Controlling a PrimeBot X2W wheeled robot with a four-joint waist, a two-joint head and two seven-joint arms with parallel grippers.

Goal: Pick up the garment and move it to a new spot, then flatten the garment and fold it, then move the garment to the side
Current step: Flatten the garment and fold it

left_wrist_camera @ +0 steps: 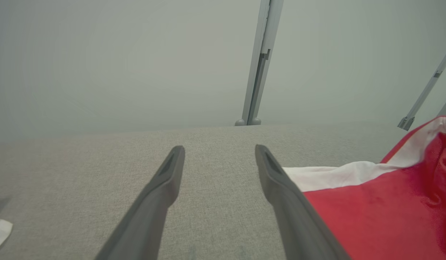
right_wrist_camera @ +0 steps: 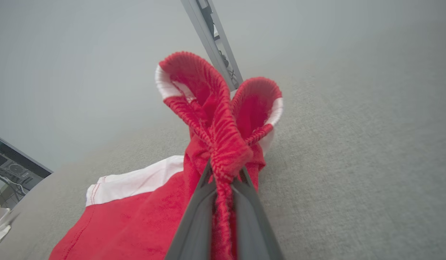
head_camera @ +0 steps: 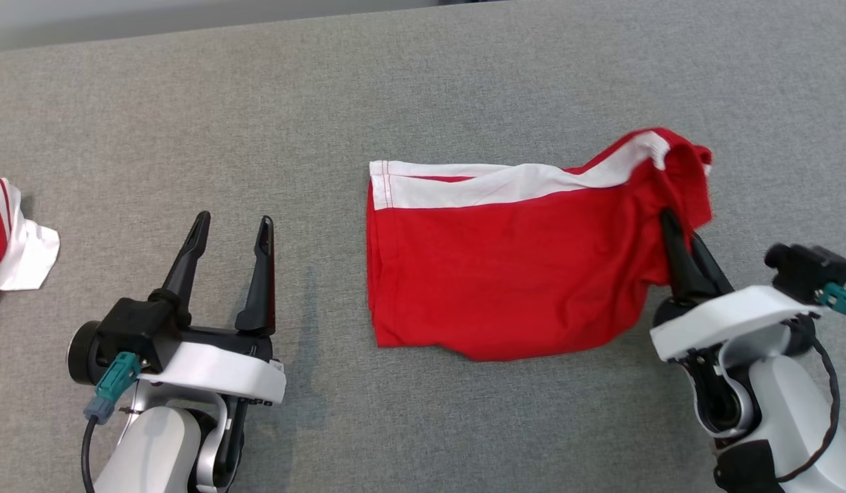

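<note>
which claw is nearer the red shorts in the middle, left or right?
Right. The right claw is shut on the red shorts at their bunched right end; the left claw stands open over the grey surface, apart from their left edge.

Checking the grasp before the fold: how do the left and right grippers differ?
The left gripper has its fingers spread with nothing between them; the right gripper is shut on the bunched edge of the red garment. The left gripper sits apart from the garment, the right gripper at its right end. Both have long dark fingers.
</note>
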